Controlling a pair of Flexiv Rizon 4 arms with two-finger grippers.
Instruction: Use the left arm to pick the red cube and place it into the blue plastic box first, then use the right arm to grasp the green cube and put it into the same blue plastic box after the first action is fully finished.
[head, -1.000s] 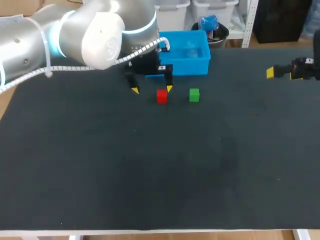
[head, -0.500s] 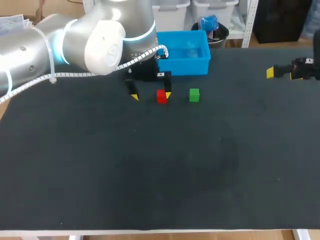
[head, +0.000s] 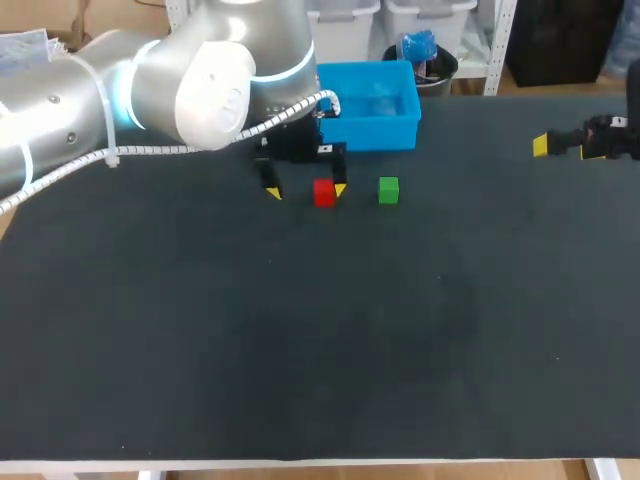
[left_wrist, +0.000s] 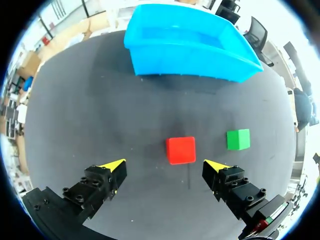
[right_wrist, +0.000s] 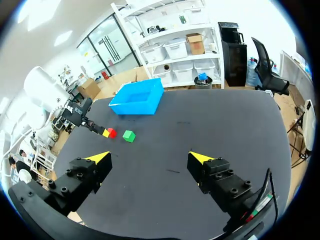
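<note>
Head view: left gripper (head: 306, 190) sat low over the table (head: 300, 350), fingers spread wide and holding nothing. Red cube (head: 323, 192) lay between them, close to the finger on the green cube (head: 389, 190) side. Blue plastic box (head: 370, 133) was just beyond the gripper. Right gripper (head: 545, 146) was well apart.
Left wrist: red cube just ahead of the fingertips, untouched; green cube outside them.
Right wrist: fingers apart, empty; cubes and box far ahead.
</note>
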